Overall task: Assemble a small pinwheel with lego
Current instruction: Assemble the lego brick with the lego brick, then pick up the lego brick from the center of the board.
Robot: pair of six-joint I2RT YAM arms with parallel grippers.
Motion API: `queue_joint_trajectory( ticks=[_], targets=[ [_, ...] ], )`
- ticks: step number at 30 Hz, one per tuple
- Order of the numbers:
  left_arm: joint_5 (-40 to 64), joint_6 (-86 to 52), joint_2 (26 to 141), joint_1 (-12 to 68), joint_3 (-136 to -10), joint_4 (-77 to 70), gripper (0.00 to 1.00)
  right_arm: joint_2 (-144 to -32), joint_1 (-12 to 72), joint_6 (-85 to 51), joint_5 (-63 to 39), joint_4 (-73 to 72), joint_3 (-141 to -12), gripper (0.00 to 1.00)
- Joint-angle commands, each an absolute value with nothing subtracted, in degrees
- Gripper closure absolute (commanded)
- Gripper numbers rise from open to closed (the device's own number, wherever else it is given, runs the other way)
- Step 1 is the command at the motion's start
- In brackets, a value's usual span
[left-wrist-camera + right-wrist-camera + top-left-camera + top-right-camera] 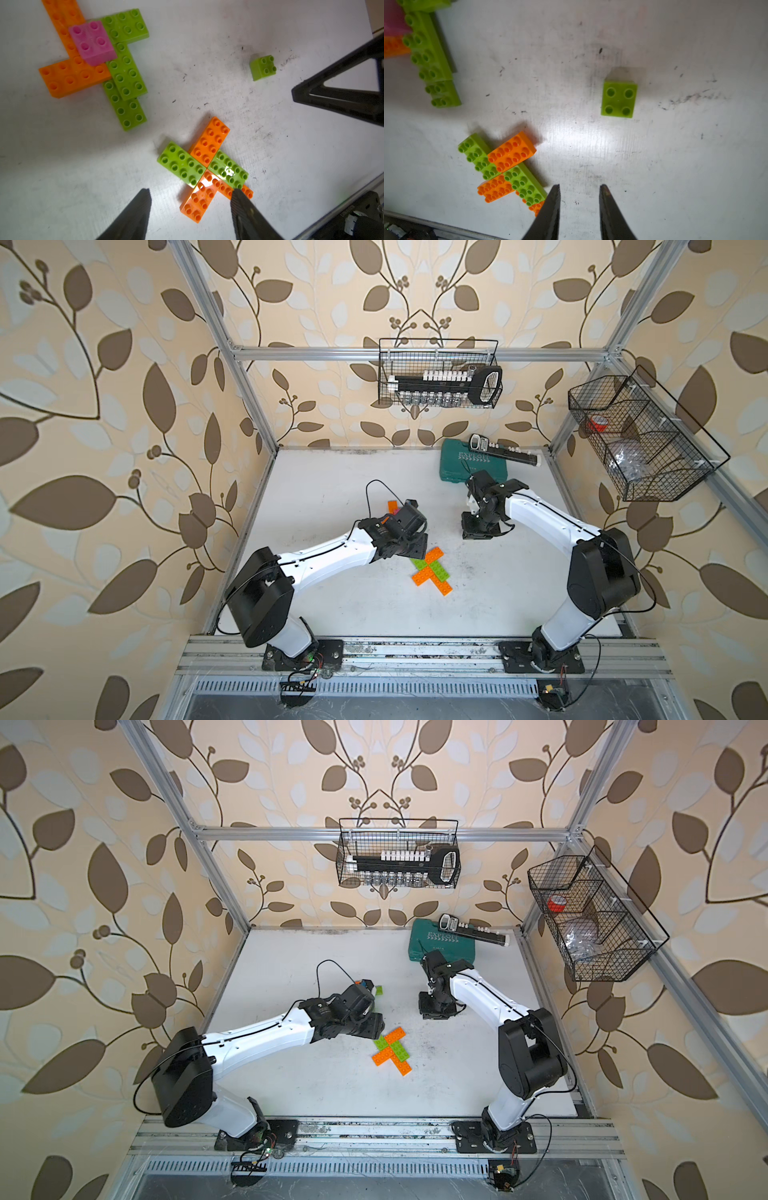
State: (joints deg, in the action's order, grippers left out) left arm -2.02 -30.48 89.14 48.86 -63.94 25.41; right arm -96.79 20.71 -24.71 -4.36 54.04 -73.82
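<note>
A flat cross of orange and lime-green lego (430, 570) (204, 166) (504, 166) lies mid-table. A second lego cluster of orange and green bricks (124, 79) carries a pink square brick (92, 43); in both top views my left wrist hides most of it. A small green square brick (262, 67) (619, 99) stands alone on the table. My left gripper (191, 193) (417, 549) hovers open over the cross's orange end. My right gripper (579, 186) (477, 529) is open over bare table, between the cross and the small green brick.
A teal tool case (473, 466) with a socket rail (505, 452) on it sits at the back right. Wire baskets (438, 373) (640, 439) hang on the frame. An aluminium rail (415, 651) borders the table's front edge.
</note>
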Motion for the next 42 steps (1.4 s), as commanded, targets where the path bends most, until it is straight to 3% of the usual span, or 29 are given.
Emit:
queue_joint_trajectory(
  ticks=[1,7,10,31,42],
  targets=[
    [-0.68,-27.05,92.71,49.89,-69.46,24.34,0.36,-98.67,19.19,-25.86,-2.43,51.72,-74.34,0.69],
    [-0.03,-26.85,99.62,50.1,-76.66,22.83,0.36,-103.43,17.5,-24.7,0.39,52.88,-78.63,0.53],
    [0.48,-27.5,101.61,50.1,-78.26,22.22,0.36,-106.07,17.51,-24.66,1.28,54.17,-80.81,0.5],
    [0.62,-29.39,103.46,50.1,-77.43,20.62,0.36,-116.51,17.53,-23.21,3.23,57.23,-87.79,0.54],
    [0.61,-29.79,103.51,50.1,-77.1,20.18,0.36,-118.21,17.45,-23.01,2.99,57.76,-88.33,0.63]
  ],
)
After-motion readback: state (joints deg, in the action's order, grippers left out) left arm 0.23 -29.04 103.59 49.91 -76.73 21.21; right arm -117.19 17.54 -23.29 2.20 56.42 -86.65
